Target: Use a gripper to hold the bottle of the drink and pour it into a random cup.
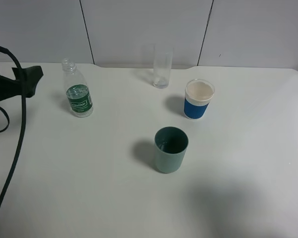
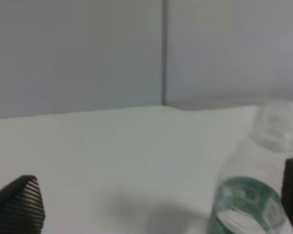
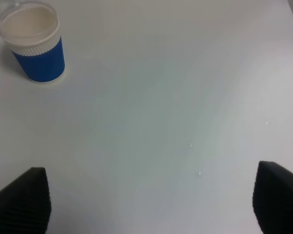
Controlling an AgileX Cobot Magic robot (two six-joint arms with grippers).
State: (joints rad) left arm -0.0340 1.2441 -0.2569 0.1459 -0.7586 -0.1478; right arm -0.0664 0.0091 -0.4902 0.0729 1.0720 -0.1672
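Note:
The bottle of the drink (image 1: 78,92) stands upright and capless at the back left of the white table (image 1: 89,188), with a green label and some liquid inside. The teal-green cup (image 1: 171,149) stands upright near the middle, apparently empty. My left gripper (image 1: 36,83) is at the left edge, open and empty, a little left of the bottle and not touching it. In the left wrist view the bottle (image 2: 249,195) sits blurred beside one finger of the open left gripper (image 2: 156,207). My right gripper (image 3: 149,200) is open and empty above bare table. It does not show in the high view.
A blue-and-white cup (image 1: 198,99) stands right of centre, also in the right wrist view (image 3: 36,45). A tall clear glass (image 1: 162,69) stands at the back by the wall. Black cables (image 1: 17,144) hang along the left edge.

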